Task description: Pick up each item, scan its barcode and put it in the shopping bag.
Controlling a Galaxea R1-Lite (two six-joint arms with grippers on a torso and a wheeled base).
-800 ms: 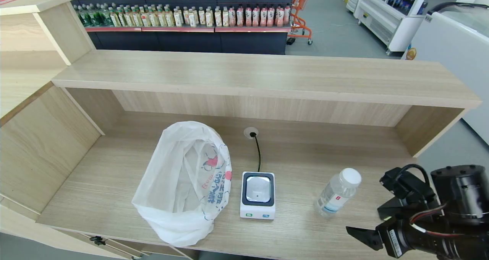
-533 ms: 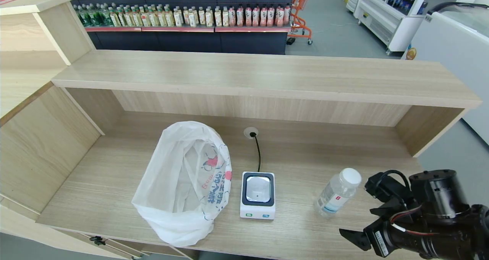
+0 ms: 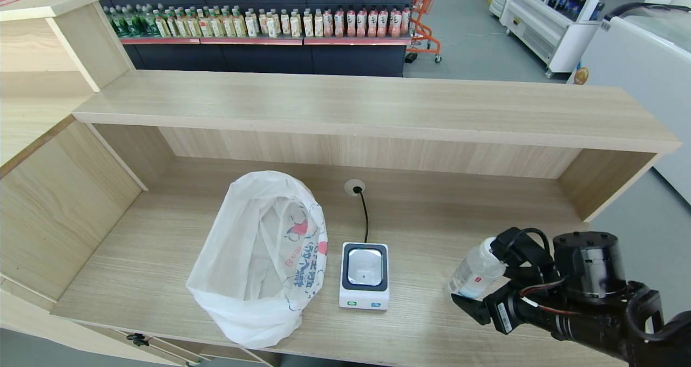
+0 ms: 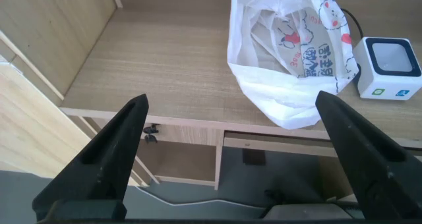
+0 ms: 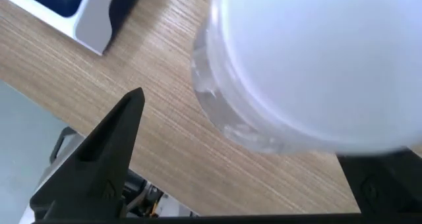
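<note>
Spread wide, my right claw (image 5: 250, 138) sat at the near right of the counter (image 3: 432, 216), one finger on either side of the standing water bottle (image 3: 474, 274). My left claw (image 4: 231, 151) hung open off the near edge, before the shopping bag (image 3: 259, 259). Left of the bottle stood the scanner (image 3: 364, 274), with the open bag just beside it, farther left.

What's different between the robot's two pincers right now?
The right pincer straddles the water bottle on the counter; the left pincer has nothing between its fingers. The right pincer is over the counter, while the left pincer hangs off its front edge, near the shopping bag. Both are open and grip nothing.
</note>
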